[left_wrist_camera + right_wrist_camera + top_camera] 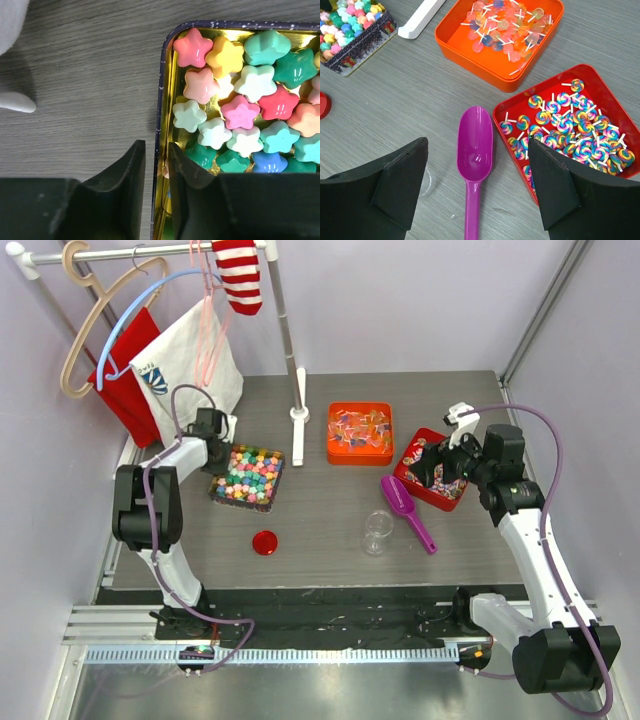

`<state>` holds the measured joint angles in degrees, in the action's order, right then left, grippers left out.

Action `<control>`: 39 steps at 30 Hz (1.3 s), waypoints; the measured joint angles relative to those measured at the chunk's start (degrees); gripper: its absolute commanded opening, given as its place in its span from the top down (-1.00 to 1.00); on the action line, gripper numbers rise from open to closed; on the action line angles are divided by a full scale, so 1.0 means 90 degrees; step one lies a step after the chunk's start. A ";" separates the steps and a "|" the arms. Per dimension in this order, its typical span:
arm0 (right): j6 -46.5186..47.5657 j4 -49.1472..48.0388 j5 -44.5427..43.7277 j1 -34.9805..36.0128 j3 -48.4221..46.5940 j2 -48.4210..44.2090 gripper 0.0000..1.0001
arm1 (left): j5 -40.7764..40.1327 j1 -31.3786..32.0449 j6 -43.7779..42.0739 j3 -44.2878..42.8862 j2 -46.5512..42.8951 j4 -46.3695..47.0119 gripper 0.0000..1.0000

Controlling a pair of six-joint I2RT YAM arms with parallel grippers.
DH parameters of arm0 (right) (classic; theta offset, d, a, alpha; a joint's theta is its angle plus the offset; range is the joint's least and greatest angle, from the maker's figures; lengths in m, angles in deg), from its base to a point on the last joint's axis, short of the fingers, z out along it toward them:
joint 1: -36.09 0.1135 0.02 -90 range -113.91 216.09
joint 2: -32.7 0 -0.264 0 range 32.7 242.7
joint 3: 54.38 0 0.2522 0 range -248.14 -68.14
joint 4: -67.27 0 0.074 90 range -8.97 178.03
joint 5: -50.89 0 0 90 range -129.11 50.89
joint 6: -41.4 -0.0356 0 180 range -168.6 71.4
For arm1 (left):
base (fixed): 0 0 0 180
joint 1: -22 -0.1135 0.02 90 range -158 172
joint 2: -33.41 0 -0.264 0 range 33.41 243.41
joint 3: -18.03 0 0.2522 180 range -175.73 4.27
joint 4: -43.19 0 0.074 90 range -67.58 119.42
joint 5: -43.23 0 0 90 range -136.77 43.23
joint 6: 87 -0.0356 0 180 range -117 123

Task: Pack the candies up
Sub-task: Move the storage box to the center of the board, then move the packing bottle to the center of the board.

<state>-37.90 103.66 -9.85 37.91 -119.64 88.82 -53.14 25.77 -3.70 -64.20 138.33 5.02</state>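
The candies [248, 475] are small pastel star-shaped sweets [240, 112] filling a dark tin [240, 502] with a gold inside, at the left of the table. My left gripper [155, 147] straddles the tin's left wall [162, 100], one finger outside and one inside. The jaws stand narrowly apart, with a thin gap on each side of the wall. The left gripper [220, 453] sits about midway along the tin's left wall. My right gripper [477, 142] is open wide and empty above a red tin by a purple scoop [475, 145]. The right wrist view also shows the candies [350, 15].
An orange tin [360, 433] of small lollipops and a red tin [430, 498] of swirl lollipops lie at the right. A clear glass jar [378, 532] and a red lid [265, 542] rest near the front. The scoop [405, 508] lies beside the jar. A clothes rack post [298, 420] stands behind.
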 measured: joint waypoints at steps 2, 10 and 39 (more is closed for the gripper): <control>0.0075 0.0058 0.0029 0.0034 -0.0002 0.0000 -0.68 | 0.0024 0.0000 0.0015 -0.0002 0.0000 0.0007 0.19; 0.0782 0.0641 -0.0097 0.0933 -0.0087 0.0058 -0.75 | 0.0678 -0.0007 0.0032 -0.0265 -0.0376 -0.0231 -0.41; 0.2144 0.1450 -0.0678 0.3138 0.0316 0.0685 -1.00 | 0.3247 -0.0005 0.0367 -0.0017 -0.3997 -0.1248 -0.99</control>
<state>-18.60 116.71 -15.95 66.15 -116.80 94.99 -23.92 25.73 -0.40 -64.35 102.36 -6.21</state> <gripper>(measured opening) 0.996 0.996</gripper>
